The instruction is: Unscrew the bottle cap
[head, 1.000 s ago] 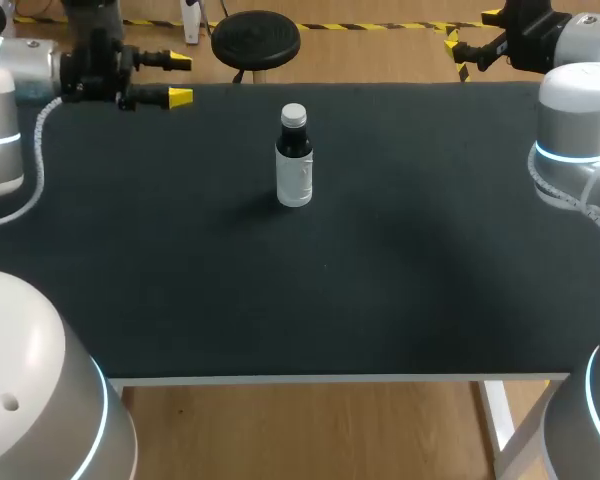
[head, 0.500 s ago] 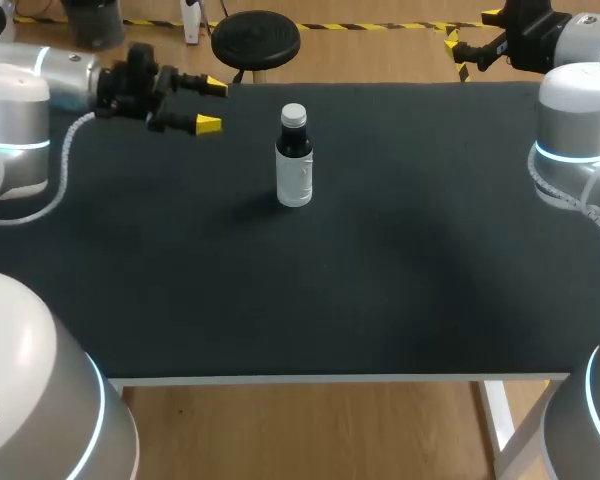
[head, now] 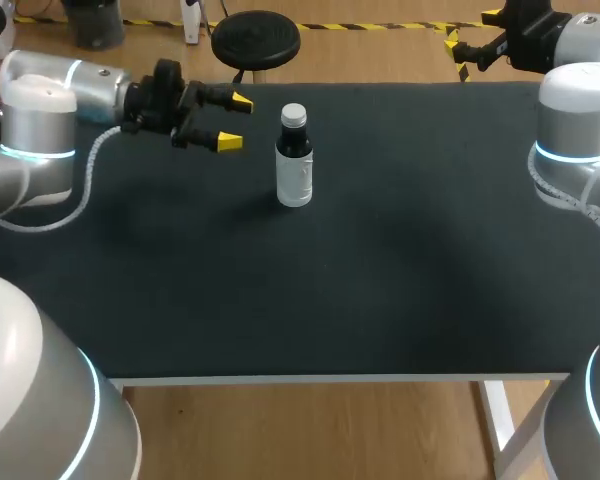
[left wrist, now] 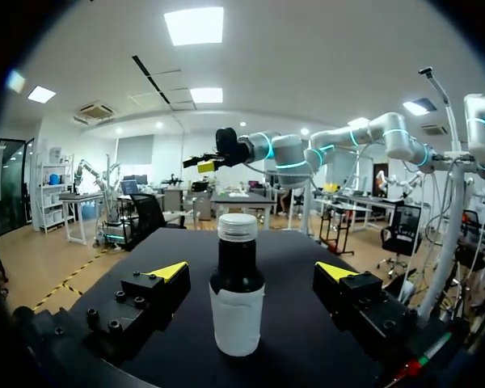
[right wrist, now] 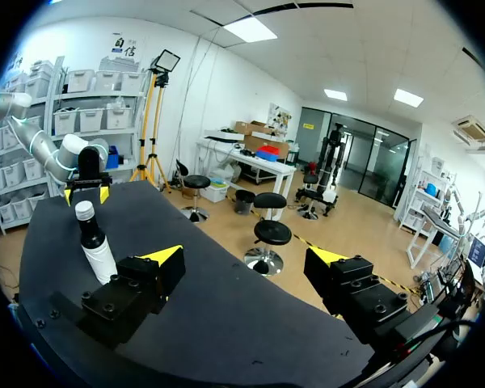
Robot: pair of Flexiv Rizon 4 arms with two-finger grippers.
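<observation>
A small dark bottle [head: 294, 158] with a white label and a pale cap [head: 294, 114] stands upright on the black table [head: 380, 270], toward the back middle. My left gripper [head: 235, 121] hovers open just left of the bottle, fingers pointing at it and not touching. In the left wrist view the bottle [left wrist: 237, 299] stands ahead of the open left gripper [left wrist: 252, 272], centred between the yellow tips. My right gripper [head: 456, 50] is open at the far right back corner, well away; its wrist view shows the bottle [right wrist: 96, 246] far off beside my left gripper.
My other arm [left wrist: 307, 149] shows beyond the bottle in the left wrist view. The table's front edge [head: 340, 378] lies near the bottom of the head view.
My left arm has swung rightward along the back of the table, bringing its open gripper close to the bottle. Bottle and right arm have kept still.
</observation>
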